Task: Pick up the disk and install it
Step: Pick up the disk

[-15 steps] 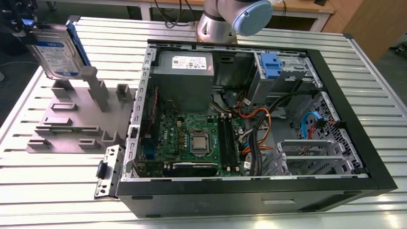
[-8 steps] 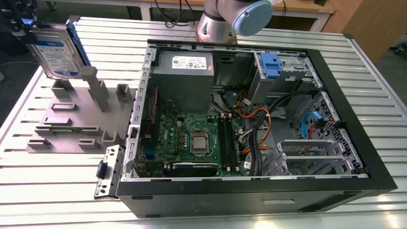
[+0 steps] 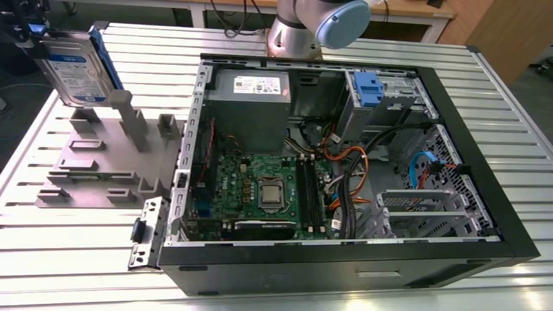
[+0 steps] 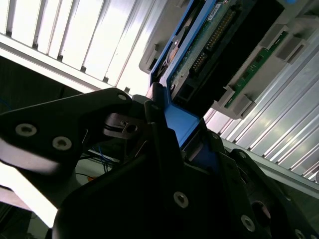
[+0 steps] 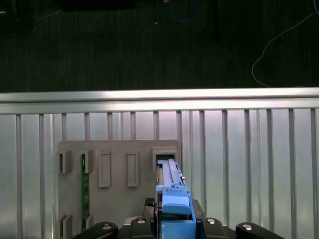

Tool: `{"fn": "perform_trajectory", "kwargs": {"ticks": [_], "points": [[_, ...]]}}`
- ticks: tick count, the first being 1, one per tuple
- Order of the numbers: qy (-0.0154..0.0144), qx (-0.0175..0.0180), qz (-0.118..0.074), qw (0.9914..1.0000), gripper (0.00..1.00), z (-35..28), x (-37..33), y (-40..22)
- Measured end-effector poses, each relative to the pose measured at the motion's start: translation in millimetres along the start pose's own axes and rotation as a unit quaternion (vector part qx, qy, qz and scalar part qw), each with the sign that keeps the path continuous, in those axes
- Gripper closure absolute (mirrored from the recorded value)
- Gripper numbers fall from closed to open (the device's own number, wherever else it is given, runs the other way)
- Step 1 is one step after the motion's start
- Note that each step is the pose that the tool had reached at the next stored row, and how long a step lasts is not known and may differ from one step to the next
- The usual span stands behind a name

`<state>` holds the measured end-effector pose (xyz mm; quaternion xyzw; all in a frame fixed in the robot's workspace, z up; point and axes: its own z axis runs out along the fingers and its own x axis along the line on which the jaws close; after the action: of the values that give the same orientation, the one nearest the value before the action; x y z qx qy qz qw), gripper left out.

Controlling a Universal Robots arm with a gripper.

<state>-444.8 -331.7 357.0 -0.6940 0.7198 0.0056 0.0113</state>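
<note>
Slatted metal bench (image 3: 259, 52) carries an open computer case (image 3: 346, 269) and a grey rack (image 3: 95, 162). At ten o'clock from the case, my end effector (image 4: 169, 119) clamps the disk (image 3: 76, 71) by its blue bracket, long axis upright, over the rack.

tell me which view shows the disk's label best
The exterior view: the disk stands upright with its printed label facing the camera. The second wrist view shows its connector end and blue bracket; the first wrist view its thin edge.
</note>
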Motion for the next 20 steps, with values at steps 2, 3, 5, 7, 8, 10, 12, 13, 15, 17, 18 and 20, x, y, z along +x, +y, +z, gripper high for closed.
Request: {"fn": "perform_trajectory", "kwargs": {"ticks": [2, 3, 5, 7, 8, 10, 12, 13, 15, 17, 18, 20], "points": [[0.0000, 0.0001, 0.000, 1.00000, 0.64, -1.1, 0.0, 0.0], [-0.0001, 0.0001, 0.000, 1.00000, 0.64, -1.8, 0.0, 0.0], [0.0000, 0.0001, 0.000, 1.00000, 0.64, -4.3, -0.1, 0.0], [0.0000, 0.0001, 0.000, 1.00000, 0.64, -6.0, -0.1, 0.0], [-0.0001, 0.0001, 0.000, 1.00000, 0.64, -6.7, -0.1, 0.0], [-0.0001, 0.0001, 0.000, 1.00000, 0.64, -7.8, -0.2, 0.0], [-0.0001, 0.0001, 0.000, 1.00000, 0.64, -9.2, -0.2, -0.1], [-0.0001, 0.0001, 0.000, 1.00000, 0.64, -9.9, -0.3, -0.1], [-0.0001, 0.0001, 0.000, 1.00000, 0.64, -11.2, -0.3, -0.1], [-0.0001, 0.0002, 0.000, 1.00000, 0.64, -11.6, -0.3, -0.1], [-0.0001, 0.0001, 0.000, 1.00000, 0.64, -12.0, -0.3, -0.1], [-0.0001, 0.0001, 0.000, 1.00000, 0.64, -12.2, -0.3, -0.1]]}}
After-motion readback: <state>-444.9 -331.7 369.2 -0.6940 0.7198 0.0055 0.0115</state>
